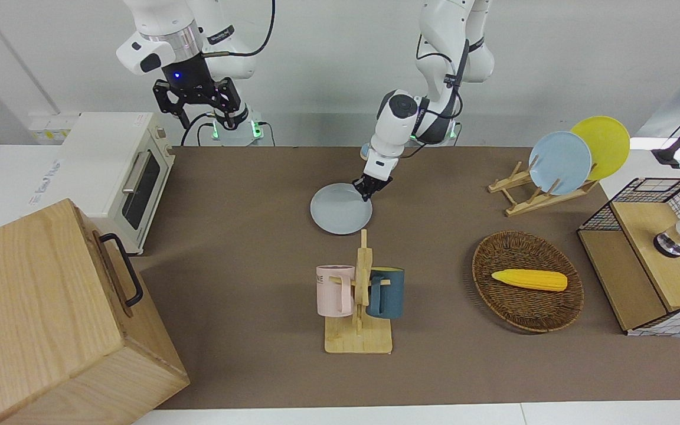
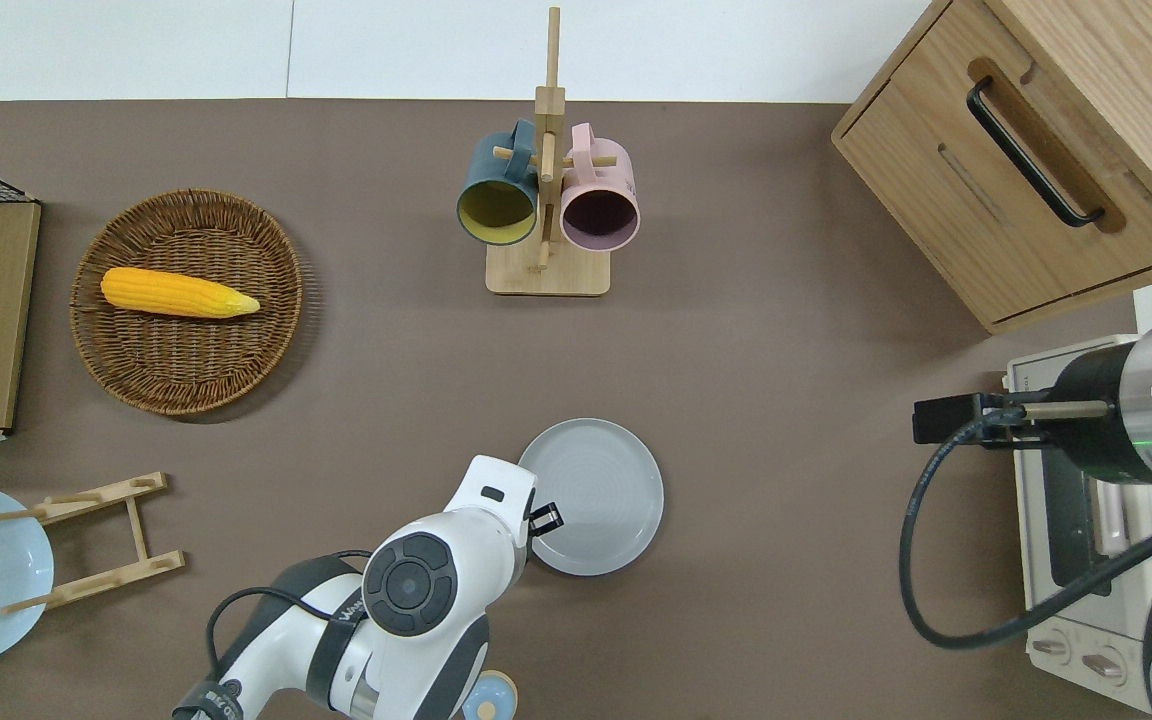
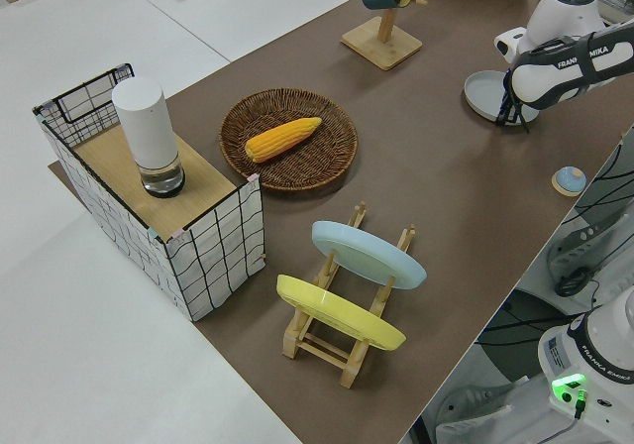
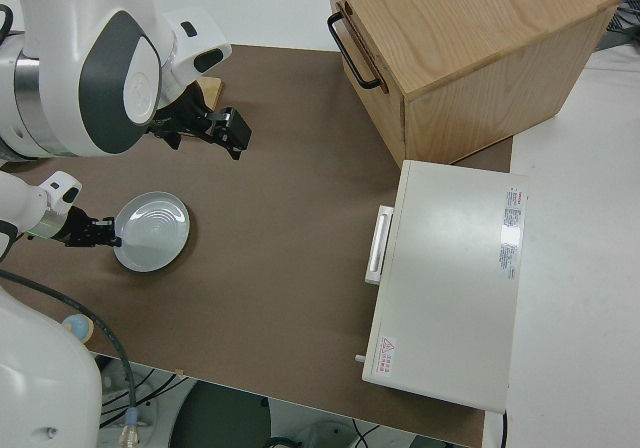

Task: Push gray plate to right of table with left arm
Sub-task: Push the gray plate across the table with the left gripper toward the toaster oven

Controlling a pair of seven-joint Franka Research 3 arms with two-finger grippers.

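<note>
The gray plate (image 1: 339, 210) (image 2: 598, 492) (image 3: 487, 95) (image 4: 152, 230) is held tilted just above the brown table (image 1: 245, 283), about midway along it and nearer to the robots than the mug rack. My left gripper (image 1: 369, 190) (image 2: 542, 520) (image 3: 513, 119) (image 4: 103, 233) is low at the plate's rim, on the side toward the left arm's end of the table, holding it. My right gripper (image 1: 198, 109) (image 4: 213, 128) is parked, open and holding nothing.
A wooden mug rack (image 2: 546, 262) holds a teal and a pink mug. Toward the left arm's end are a wicker basket (image 2: 186, 380) with corn (image 2: 178, 293), a plate rack (image 1: 532, 195) and a wire-mesh box (image 1: 647, 260). A toaster oven (image 1: 118, 171) and a wooden cabinet (image 1: 51, 319) stand at the right arm's end.
</note>
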